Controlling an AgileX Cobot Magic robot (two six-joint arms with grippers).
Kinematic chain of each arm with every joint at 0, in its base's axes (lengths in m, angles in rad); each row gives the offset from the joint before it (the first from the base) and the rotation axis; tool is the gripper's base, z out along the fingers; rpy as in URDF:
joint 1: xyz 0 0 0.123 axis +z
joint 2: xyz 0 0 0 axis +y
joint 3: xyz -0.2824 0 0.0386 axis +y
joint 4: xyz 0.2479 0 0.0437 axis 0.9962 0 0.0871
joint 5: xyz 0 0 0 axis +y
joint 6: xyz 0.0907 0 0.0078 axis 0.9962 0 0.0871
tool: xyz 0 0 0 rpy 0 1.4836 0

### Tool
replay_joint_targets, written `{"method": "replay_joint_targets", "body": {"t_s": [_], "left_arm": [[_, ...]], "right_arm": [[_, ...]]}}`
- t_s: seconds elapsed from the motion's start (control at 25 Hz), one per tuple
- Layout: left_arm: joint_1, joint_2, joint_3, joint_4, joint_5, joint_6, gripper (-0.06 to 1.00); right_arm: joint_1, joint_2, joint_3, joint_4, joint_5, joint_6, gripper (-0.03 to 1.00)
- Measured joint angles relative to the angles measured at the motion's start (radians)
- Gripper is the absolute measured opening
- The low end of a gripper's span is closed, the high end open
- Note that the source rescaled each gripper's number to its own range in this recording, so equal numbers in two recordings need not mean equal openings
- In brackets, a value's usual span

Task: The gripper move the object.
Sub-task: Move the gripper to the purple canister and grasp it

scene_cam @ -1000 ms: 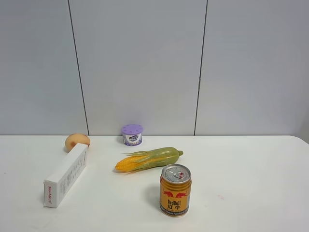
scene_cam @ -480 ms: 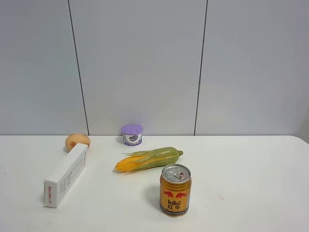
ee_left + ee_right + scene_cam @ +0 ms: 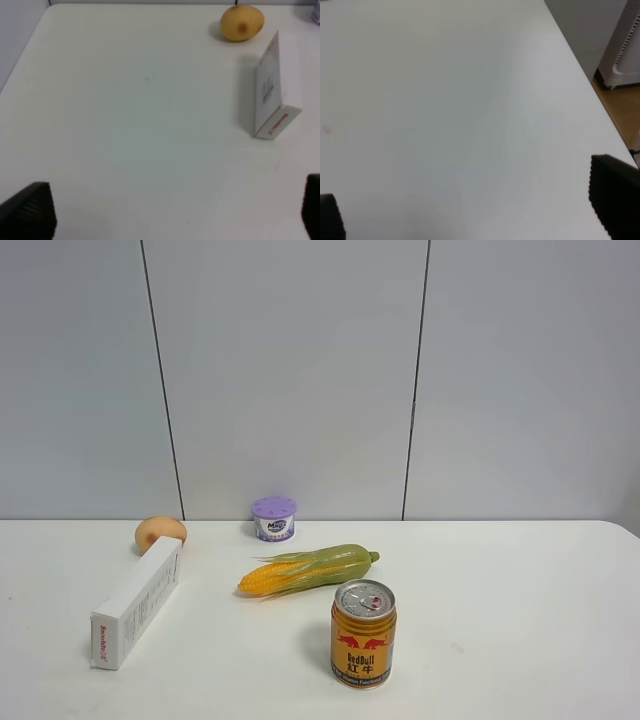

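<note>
A lavender-lidded tub (image 3: pixel 274 518) stands upright at the back of the white desk (image 3: pixel 520 600), close to the wall (image 3: pixel 300 370), an egg (image 3: pixel 160 532) to its left and a corn cob (image 3: pixel 308 569) and gold can (image 3: pixel 364 633) nearer the front. The left end effector (image 3: pixel 170 212) and right end effector (image 3: pixel 472 210) both hang over bare desk with jaws spread wide and nothing held, well apart from the tub. The reach likely falls to the left one, which would do best to clear the white box (image 3: pixel 137 602), come down over the lid and close on the tub's sides.
</note>
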Motion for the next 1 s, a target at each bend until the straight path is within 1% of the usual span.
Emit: {"method": "replay_joint_targets", "body": {"t_s": [0.44,0.56,0.64,0.8,1.0], "left_arm": [[0.000,0.000,0.000,-0.001,0.000,0.000,1.00],[0.000,0.000,0.000,-0.016,-0.001,0.000,1.00],[0.000,0.018,-0.017,-0.039,-0.006,0.000,1.00],[0.000,0.151,-0.102,-0.088,-0.063,0.000,1.00],[0.000,0.427,-0.245,-0.146,-0.151,0.000,1.00]], "right_arm": [[0.000,0.000,0.000,0.000,0.000,0.000,1.00],[0.000,0.000,0.000,0.000,0.000,0.000,1.00],[0.000,0.000,0.000,0.000,0.000,0.000,1.00],[0.000,0.000,0.000,0.000,0.000,0.000,1.00],[0.000,0.000,0.000,0.000,0.000,0.000,1.00]]}}
